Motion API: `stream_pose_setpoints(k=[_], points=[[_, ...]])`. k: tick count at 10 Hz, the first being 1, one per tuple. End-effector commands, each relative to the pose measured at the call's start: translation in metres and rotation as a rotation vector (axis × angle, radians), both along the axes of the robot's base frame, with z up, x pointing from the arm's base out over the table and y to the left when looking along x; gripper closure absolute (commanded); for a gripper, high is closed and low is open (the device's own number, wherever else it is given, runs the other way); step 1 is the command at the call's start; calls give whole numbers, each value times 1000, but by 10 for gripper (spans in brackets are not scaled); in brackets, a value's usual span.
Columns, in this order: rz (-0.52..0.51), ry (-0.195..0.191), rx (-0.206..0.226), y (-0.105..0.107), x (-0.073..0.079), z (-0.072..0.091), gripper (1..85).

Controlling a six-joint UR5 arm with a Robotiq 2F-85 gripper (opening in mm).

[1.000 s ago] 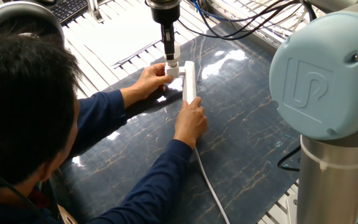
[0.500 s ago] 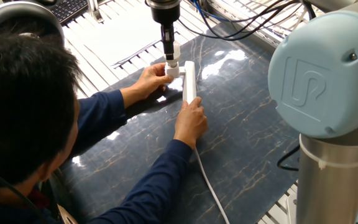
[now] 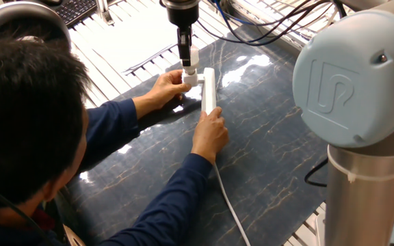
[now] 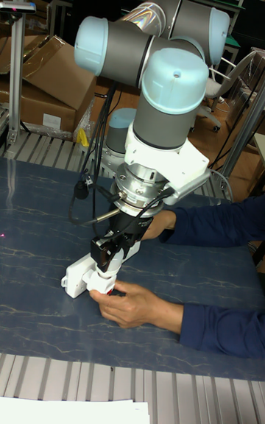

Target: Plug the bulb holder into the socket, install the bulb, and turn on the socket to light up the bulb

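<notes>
The socket (image 3: 208, 87) is a long white strip lying on the dark marbled mat, its white cord (image 3: 228, 205) running toward the front. The white bulb holder (image 3: 191, 78) sits against the strip's left side near its far end. A person's one hand (image 3: 159, 89) steadies the holder and the other (image 3: 211, 133) presses on the strip. My gripper (image 3: 187, 57) points straight down over the holder, shut on the small white bulb (image 3: 194, 56), whose lower end meets the holder's top. In the tall fixed view the gripper (image 4: 107, 253) hangs over the socket (image 4: 75, 277); the bulb shows between its fingers there.
The person leans in from the left, head and blue sleeves filling the near left. The arm's large blue joint (image 3: 354, 82) blocks the right foreground. Black cables (image 3: 272, 27) hang at the back. A keyboard (image 3: 74, 10) and white sheets lie beyond the mat.
The arm's big foreground joint has shifted slightly left. The gripper, bulb, holder and the person's hands stay where they were.
</notes>
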State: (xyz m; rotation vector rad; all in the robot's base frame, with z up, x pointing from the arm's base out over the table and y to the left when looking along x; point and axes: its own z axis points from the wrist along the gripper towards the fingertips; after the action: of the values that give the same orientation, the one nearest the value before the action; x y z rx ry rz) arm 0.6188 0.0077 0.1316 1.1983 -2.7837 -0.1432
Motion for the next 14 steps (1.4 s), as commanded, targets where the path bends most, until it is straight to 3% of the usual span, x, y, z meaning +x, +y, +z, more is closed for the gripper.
stream_pose_setpoints(k=[1,8,10,14], points=[[-27,4,10,2,1,1,847],[-31,14,-12,1,0,2,750],[-25,17,-10,2,0,2,677],[7,27,-1,2,-2,1,437]])
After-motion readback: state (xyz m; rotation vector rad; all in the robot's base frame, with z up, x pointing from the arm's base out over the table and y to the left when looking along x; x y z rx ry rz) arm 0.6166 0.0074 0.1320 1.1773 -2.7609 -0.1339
